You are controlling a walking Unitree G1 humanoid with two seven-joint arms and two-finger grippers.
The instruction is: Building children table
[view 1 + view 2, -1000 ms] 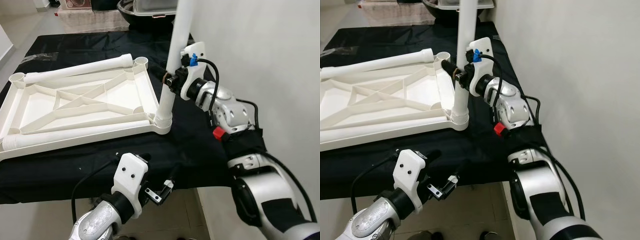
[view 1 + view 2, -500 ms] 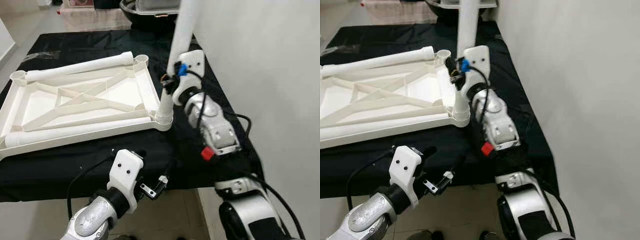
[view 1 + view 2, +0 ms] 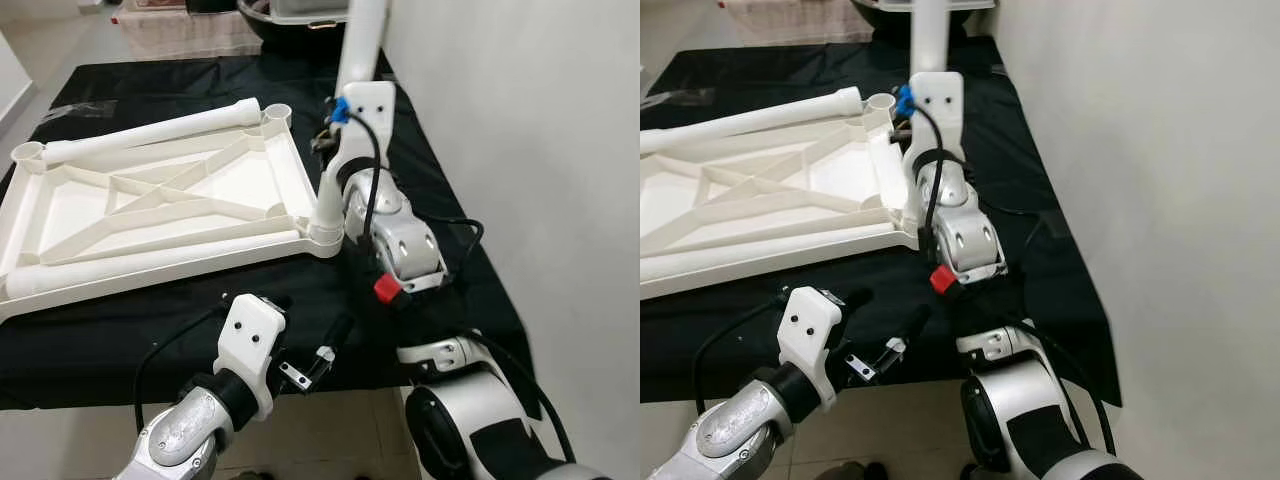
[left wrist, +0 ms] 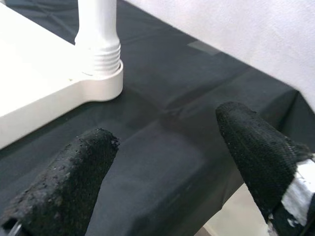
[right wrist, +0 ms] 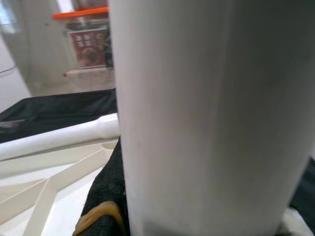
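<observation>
So here's where we're at with the kids' table build: the white plastic tabletop (image 3: 170, 200) is lying upside down, ribbed underside up, on the black cloth-covered table (image 3: 420, 190), and we've got 1 white plastic tube leg (image 3: 345, 110) standing upright in the near corner socket (image 3: 325, 235) closest to the wall side. Our right gripper (image 3: 325, 150) is up against that standing leg partway up its length, and in the right wrist view the leg (image 5: 206, 118) sits right in front of the camera with 1 black finger (image 5: 106, 191) beside it, so it looks clamped on the leg, probably seating or twisting it into place. Can't honestly tell whether the leg is fully home yet. 2 more long white tube legs are just lying on the tabletop: 1 along the far edge (image 3: 150, 135) and 1 along the near edge (image 3: 150, 262). The far corner sockets (image 3: 277, 113) (image 3: 30, 153) look empty. Our left gripper (image 3: 310, 365) is hanging low off the front edge of the table, fingers (image 4: 64, 182) spread apart and holding nothing. So we'd call it 1 leg in or nearly in, with at least 2 left to mount, then flipping the whole thing upright.
</observation>
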